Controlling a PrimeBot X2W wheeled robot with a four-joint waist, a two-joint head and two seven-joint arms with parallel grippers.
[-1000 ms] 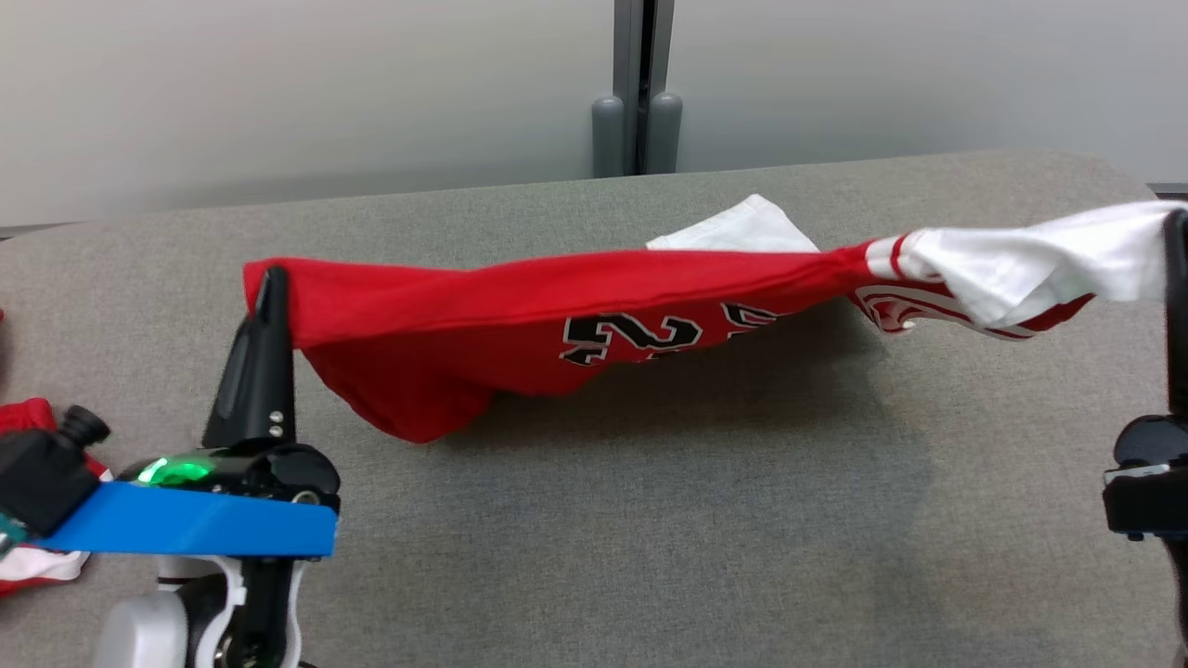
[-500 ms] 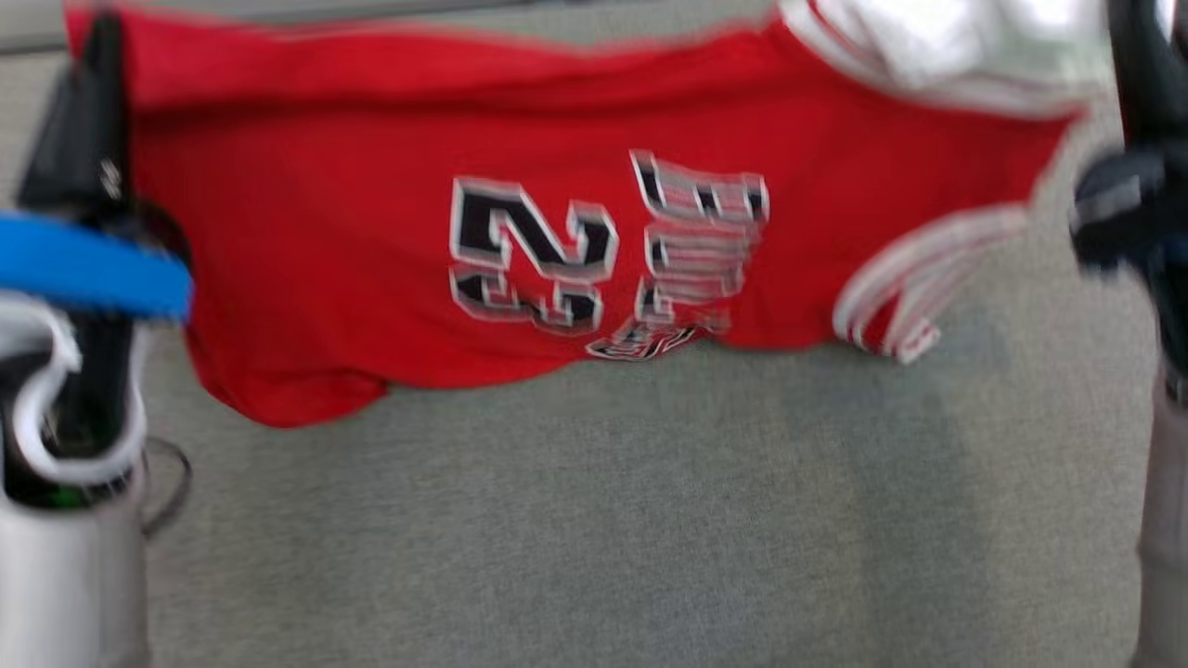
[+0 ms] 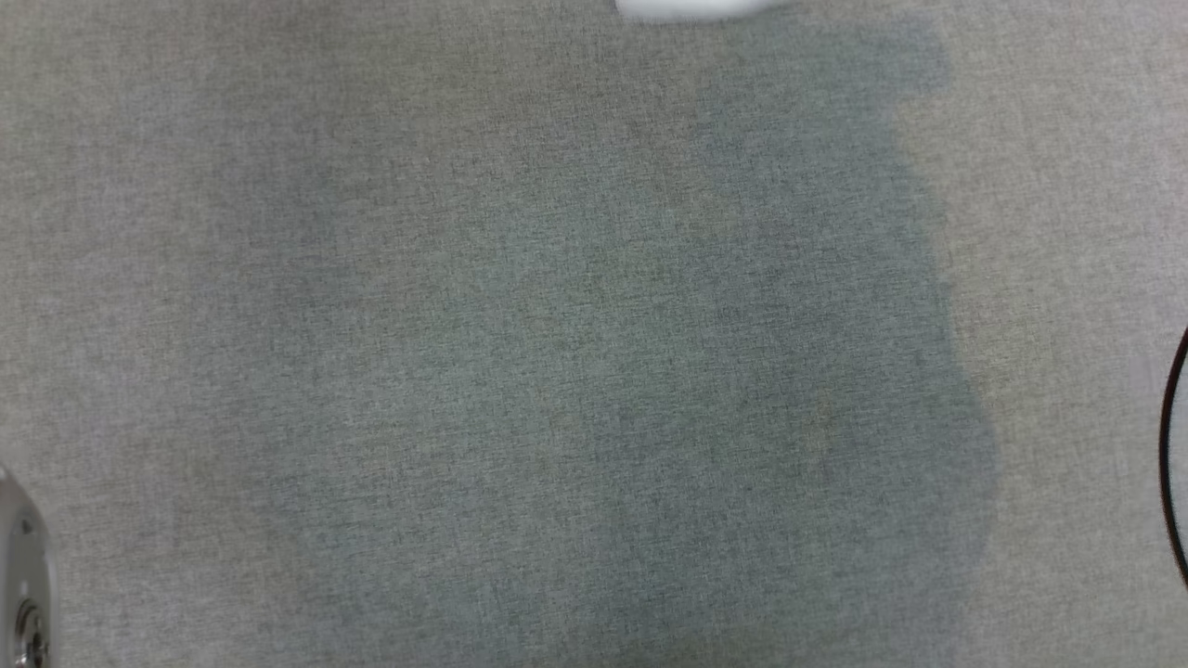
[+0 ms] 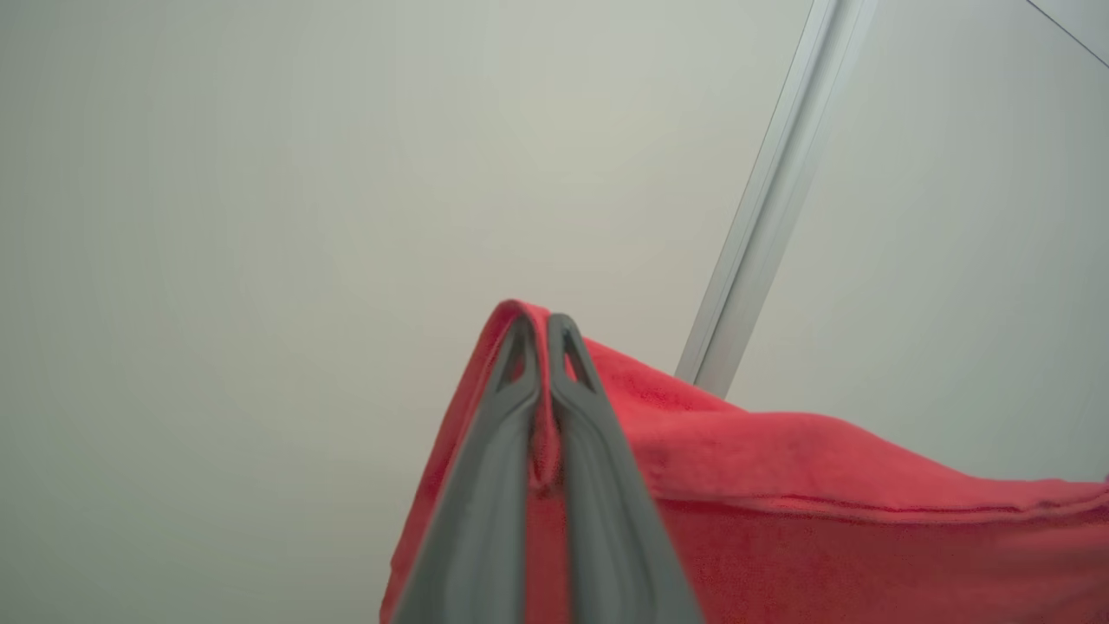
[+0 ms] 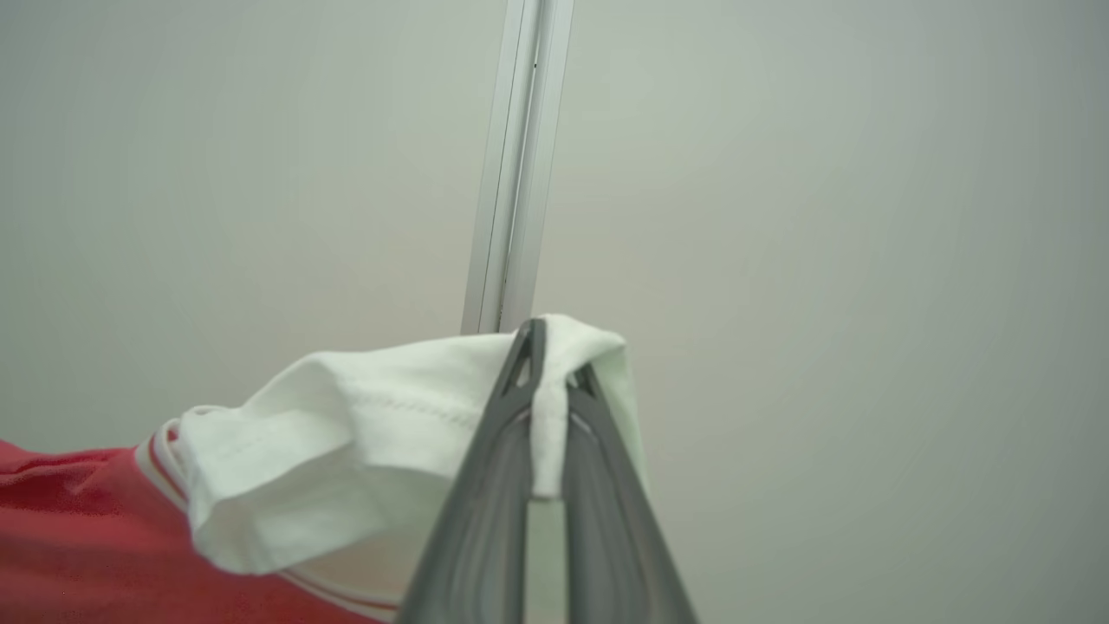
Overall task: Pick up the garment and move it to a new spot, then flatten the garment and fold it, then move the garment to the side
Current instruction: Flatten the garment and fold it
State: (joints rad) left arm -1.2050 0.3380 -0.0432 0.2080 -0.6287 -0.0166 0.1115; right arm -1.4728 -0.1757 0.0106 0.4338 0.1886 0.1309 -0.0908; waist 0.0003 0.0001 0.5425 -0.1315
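The left wrist view gives the left gripper (image 4: pixel 542 319) clenched, its two dark fingers pressed together with a fold of red cloth pinched between them right at the tips. This is one end of the garment (image 4: pixel 823 503), which spreads away to the right of that view as a broad red sheet with a seam running along its upper edge. Behind it are a pale wall (image 4: pixel 260 173) and a slanting aluminium post (image 4: pixel 762 217). The right wrist view supplies the other end. The right gripper (image 5: pixel 559 347) is likewise clamped tight, grasping a white part of the cloth (image 5: pixel 346 433) with a stitched hem, which bunches over and beside the fingertips. To the lower left of that view, a red-and-white striped trim (image 5: pixel 160 464) joins the white part to the red body (image 5: pixel 69 537). The same kind of pale wall and an upright post (image 5: pixel 515 165) stand behind. So the garment hangs stretched between the two closed claws, red end at the left and white end at the right, with wall behind both grips. The head view adds what lies below: a grey woven tabletop (image 3: pixel 278 139) under a broad soft shadow (image 3: pixel 742 371). A blurred white scrap (image 3: pixel 691 7) sits at that view's top edge, too blurred to identify. A pale metal part of the robot (image 3: pixel 20 575) shows at the lower left edge, and a thin dark cable (image 3: pixel 1171 445) curves along the right edge.
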